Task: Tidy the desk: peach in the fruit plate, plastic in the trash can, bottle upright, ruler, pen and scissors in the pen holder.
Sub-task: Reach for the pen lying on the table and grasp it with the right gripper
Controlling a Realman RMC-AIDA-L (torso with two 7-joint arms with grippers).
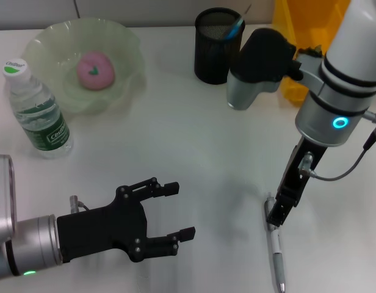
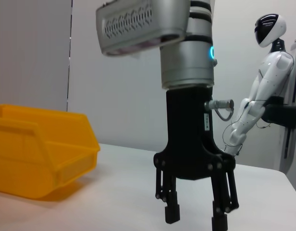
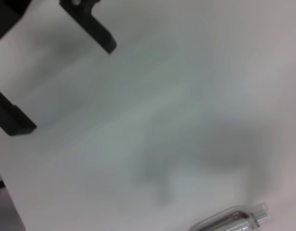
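Nearest the pen, which lies on the white desk, the right gripper points down, its tip at the pen's upper end; its jaws stand open. Left of the pen, across bare desk, the left gripper hovers with fingers spread apart. Beyond stand the upright bottle, the fruit plate holding the peach, the pen holder, and the yellow trash can.

matt white desk, black mesh pen holder.
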